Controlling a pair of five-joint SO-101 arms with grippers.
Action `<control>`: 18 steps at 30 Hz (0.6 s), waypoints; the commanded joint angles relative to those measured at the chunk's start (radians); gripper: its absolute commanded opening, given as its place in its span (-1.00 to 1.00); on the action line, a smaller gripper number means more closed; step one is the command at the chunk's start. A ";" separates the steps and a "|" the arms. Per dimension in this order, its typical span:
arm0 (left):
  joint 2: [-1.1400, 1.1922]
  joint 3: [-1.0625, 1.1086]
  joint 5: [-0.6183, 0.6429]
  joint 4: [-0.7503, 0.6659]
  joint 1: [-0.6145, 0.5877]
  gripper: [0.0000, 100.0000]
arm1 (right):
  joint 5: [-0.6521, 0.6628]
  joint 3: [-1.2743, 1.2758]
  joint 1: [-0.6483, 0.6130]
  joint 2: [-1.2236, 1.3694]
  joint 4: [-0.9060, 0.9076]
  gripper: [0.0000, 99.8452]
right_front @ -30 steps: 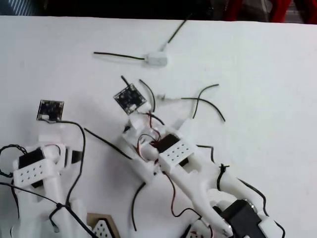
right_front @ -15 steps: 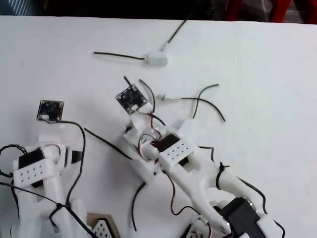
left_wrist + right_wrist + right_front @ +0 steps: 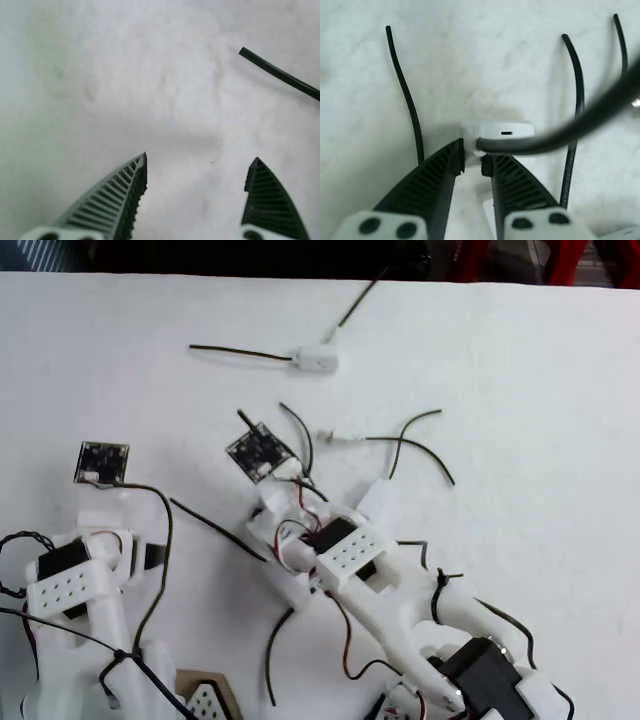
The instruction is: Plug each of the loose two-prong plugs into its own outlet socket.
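My right gripper (image 3: 472,152) is pinched tight on a white plug (image 3: 492,129), just where its black wire (image 3: 520,145) leaves it. From above, that plug is hidden beneath the end of my right arm, with its small dark camera board (image 3: 260,450), near the middle of the table (image 3: 520,350). My left gripper (image 3: 197,165) stands open over bare table, with a wire end (image 3: 280,75) ahead of it. A loose plug (image 3: 315,360) lies well apart, farther back. A second board (image 3: 101,462) is the camera on my left arm.

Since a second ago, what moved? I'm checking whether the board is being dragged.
The right tool, shut on the white connector, drew back slightly, and the middle board, its own camera, moved with it, not dragged. The left arm, its camera and the far plug stayed.
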 commanded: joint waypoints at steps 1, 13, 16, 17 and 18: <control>-0.030 -0.005 0.009 -0.018 -0.007 -0.38 | -0.003 0.002 -0.002 -0.001 -0.005 -0.97; -0.030 -0.005 0.009 -0.018 -0.007 -0.38 | 0.094 -0.087 -0.008 0.177 0.068 -0.97; -0.030 -0.005 0.008 -0.020 -0.005 -0.38 | 0.094 -0.141 -0.010 0.165 0.130 -0.97; -0.030 -0.005 0.008 -0.020 -0.005 -0.38 | 0.092 -0.157 -0.012 0.147 0.147 -0.97; -0.030 -0.005 0.008 -0.020 -0.005 -0.38 | 0.087 -0.172 -0.016 0.119 0.165 -0.97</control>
